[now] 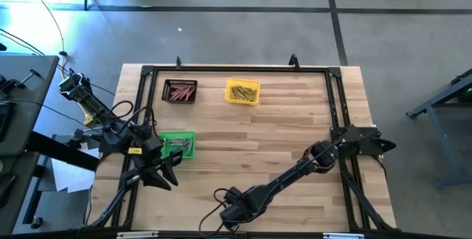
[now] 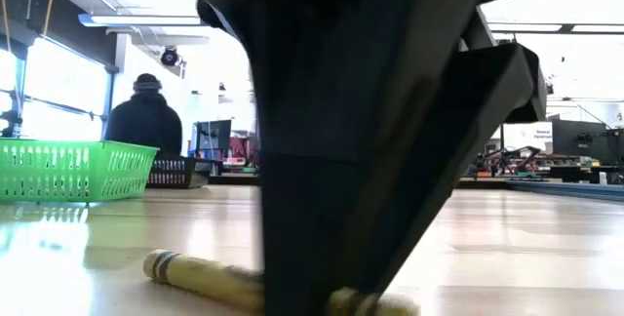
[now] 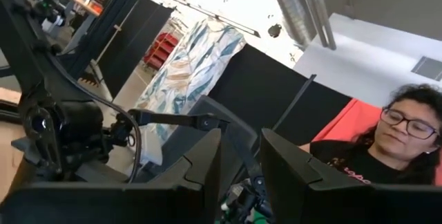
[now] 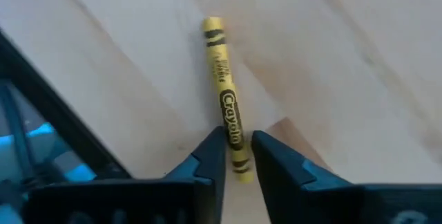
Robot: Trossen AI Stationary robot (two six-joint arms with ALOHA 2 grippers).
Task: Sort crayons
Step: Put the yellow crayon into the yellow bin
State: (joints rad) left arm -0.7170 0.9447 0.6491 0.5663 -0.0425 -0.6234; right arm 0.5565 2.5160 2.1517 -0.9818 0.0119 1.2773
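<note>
A yellow crayon point(image 4: 221, 79) lies flat on the wooden table near its near edge, also seen in the low view point(image 2: 195, 275). My right gripper point(image 4: 238, 141) stands over it, pointing down, closing on one end; in the high view the gripper point(image 1: 230, 211) hides the crayon. My left gripper point(image 1: 171, 167) hovers open by the green bin point(image 1: 177, 144) at the table's left, with nothing between its fingers point(image 3: 200, 175). More crayons lie in the black bin point(image 1: 179, 91), the yellow bin point(image 1: 243, 91) and the green bin. My right gripper is closing on the yellow crayon with its two fingers, on the long sides close to one end point(image 4: 237, 156). The fingers come from above, pointing steeply down, and lie across the crayon. The crayon rests flat on the table, with most of its length sticking out beyond the fingertips.
A black frame point(image 1: 335, 99) runs along the table's edges. The black and green bins stand at the table's left and the yellow bin at its far middle, with bare wood point(image 1: 295, 128) between them and the right arm. People show in the room beyond the table.
</note>
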